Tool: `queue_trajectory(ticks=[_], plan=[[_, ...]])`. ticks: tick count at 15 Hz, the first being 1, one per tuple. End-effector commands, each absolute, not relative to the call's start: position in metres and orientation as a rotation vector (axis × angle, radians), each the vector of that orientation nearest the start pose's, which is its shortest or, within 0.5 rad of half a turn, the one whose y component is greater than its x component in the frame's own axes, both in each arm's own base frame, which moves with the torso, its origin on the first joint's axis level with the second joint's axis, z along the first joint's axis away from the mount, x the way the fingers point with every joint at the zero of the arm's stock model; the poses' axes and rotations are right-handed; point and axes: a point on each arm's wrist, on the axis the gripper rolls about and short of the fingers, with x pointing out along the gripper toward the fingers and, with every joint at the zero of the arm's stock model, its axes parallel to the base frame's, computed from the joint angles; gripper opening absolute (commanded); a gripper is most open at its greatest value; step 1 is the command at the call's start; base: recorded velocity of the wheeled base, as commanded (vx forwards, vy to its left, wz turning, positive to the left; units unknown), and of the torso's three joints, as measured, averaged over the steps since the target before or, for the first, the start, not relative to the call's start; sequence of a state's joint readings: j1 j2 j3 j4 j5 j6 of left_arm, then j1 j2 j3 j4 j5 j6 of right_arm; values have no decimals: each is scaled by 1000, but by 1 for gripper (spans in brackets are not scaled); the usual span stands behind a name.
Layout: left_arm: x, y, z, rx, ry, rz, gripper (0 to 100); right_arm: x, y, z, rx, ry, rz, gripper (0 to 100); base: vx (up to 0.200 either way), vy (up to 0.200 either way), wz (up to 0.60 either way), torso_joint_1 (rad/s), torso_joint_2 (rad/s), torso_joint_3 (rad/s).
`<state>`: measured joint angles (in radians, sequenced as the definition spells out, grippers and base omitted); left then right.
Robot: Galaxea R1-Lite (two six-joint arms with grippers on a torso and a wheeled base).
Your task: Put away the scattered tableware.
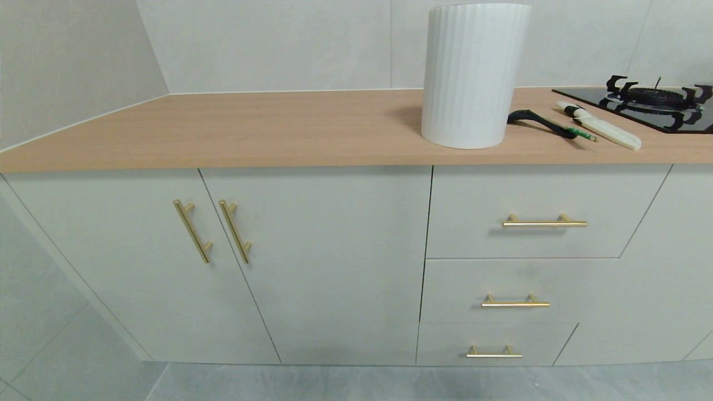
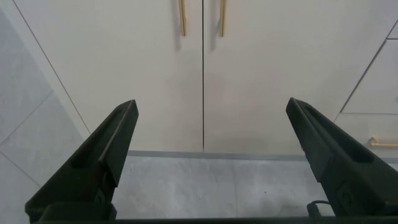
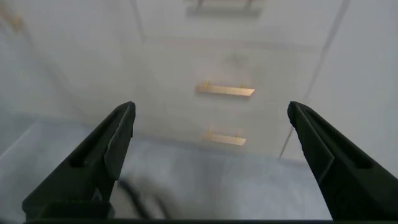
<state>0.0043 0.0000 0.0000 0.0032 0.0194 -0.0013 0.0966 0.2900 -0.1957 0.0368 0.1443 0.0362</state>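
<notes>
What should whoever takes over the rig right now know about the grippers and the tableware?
Left gripper: open, empty, low before the cabinet doors.
Right gripper: open, empty, low before the drawers.
Things: the black-handled utensil, a thin green-tipped piece and the white knife lie loose on the countertop, between the white ribbed container and the stove.
Done: nothing put away.
Left: pick up all three pieces and stow them; the container looks the likely place.
</notes>
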Motion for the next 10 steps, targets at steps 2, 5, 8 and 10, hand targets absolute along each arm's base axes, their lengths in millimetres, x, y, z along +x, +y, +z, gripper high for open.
queue_trajectory(ticks=[2,5,8,10], plan=[[-23,0,75,-2,3,25,100,71,14,153,42,501,286,100,0,0,0,0,0,0],[-23,0,75,-2,3,25,100,135,23,158,37,650,268,100,0,0,0,0,0,0],[-23,0,75,-2,3,25,100,191,30,144,32,706,252,100,0,0,0,0,0,0],[-23,0,75,-2,3,25,100,222,36,132,17,730,232,100,0,0,0,0,0,0]])
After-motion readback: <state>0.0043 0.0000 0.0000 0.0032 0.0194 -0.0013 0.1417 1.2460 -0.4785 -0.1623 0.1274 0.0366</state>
